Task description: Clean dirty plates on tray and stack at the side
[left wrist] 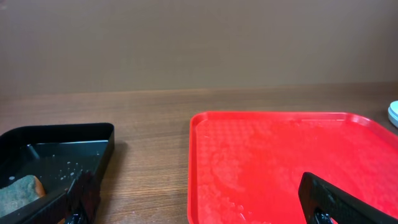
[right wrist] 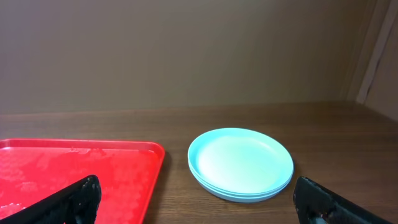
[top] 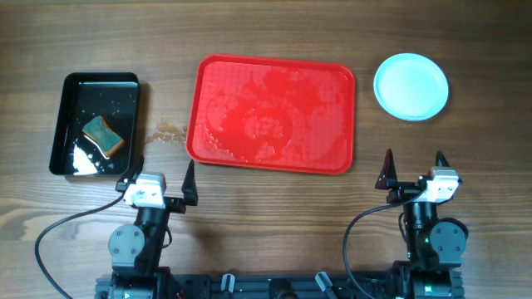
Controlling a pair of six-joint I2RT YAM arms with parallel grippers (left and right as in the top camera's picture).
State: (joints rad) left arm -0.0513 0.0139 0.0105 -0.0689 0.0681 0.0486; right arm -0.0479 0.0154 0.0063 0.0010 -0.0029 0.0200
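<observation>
Jaws wide; stacked pale-blue plates [top: 411, 86], wet red tray [top: 272, 114]

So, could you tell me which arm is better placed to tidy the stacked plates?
Probably the right: the plates sit directly ahead of the open right gripper, while the red tray lies between them and the left gripper.

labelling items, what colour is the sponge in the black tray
The sponge is teal-green with an orange-brown layer; overhead view shows it best.

pale-blue plates [top: 411, 86] stacked upright on the table, right of the wet, bare red tray [top: 272, 114]
</observation>
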